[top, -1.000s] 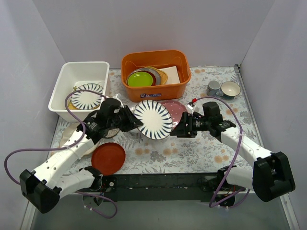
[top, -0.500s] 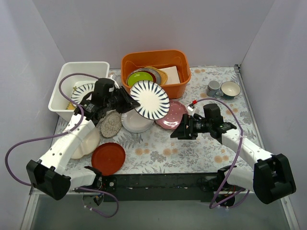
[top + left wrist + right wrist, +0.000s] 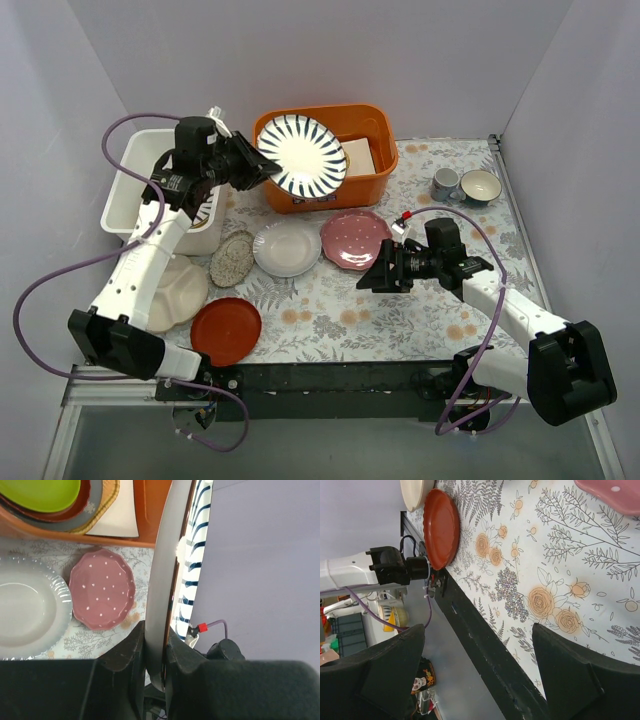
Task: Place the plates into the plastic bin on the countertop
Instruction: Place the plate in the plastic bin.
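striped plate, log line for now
left gripper: shut on striped plate | plate: aloft, not in white bin | right gripper: open, empty

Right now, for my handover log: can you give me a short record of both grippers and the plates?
left gripper: shut on striped plate, raised and tilted, overlapping orange tub in the top view
right gripper: open, empty, low over countertop near pink plate
plastic bin: partly hidden by left arm
other plates on countertop: white plate, speckled plate, red-orange plate, cream plate
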### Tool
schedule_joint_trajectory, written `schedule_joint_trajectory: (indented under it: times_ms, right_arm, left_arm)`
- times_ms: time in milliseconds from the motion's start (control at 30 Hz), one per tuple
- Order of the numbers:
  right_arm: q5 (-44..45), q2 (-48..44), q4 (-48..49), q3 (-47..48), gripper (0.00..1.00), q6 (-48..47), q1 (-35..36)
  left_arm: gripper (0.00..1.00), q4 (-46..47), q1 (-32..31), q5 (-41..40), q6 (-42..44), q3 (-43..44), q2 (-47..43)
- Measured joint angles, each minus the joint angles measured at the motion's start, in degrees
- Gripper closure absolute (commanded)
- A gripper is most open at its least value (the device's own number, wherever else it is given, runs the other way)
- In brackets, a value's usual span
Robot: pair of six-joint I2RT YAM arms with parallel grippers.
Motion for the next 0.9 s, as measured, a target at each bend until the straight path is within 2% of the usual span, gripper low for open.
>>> schedule_joint_trajectory:
  times_ms: [200, 467, 900]
  right_arm:
    - [0.00, 0.00, -0.24, 0.00, 0.04, -0.50, -0.20]
    - [-0.02, 0.00, -0.70, -0.81, 0.04, -1.36, -0.52]
    - [-0.28, 0.02, -1.11, -1.29, 0.04, -1.57, -0.74]
  left_arm:
    - [1.00, -0.72, 3.69, 1.31, 0.22, 6.14, 4.26]
    - [1.00, -1.60, 14.12, 2.67, -0.90, 11.02, 6.60]
    - [1.00, -1.20, 26.21, 2.12, -4.61, 11.19, 6.91]
